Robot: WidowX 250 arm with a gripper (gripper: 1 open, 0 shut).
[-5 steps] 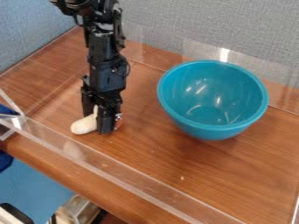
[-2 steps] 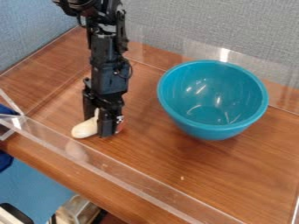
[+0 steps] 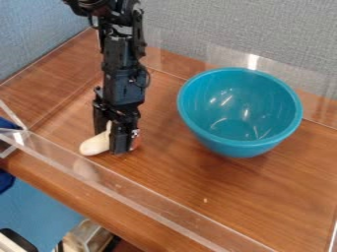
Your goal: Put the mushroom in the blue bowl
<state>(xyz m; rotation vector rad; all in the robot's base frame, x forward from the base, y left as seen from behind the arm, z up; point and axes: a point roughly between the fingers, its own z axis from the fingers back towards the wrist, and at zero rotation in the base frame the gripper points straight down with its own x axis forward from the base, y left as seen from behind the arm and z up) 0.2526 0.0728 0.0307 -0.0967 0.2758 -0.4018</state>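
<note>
The mushroom (image 3: 93, 145) lies on the wooden table at the left, its cream-white stem end showing left of the fingers; part of its red cap shows at their right. My gripper (image 3: 114, 141) points steeply down right over it, black jaws shut on the mushroom at table level. The blue bowl (image 3: 239, 111) stands upright and empty to the right of the gripper, about a hand's width away.
Clear acrylic walls (image 3: 158, 187) fence the wooden table (image 3: 171, 162) along the front and back. A grey-blue padded wall stands behind at the left. The arm's black links (image 3: 121, 49) rise from the gripper toward the top left.
</note>
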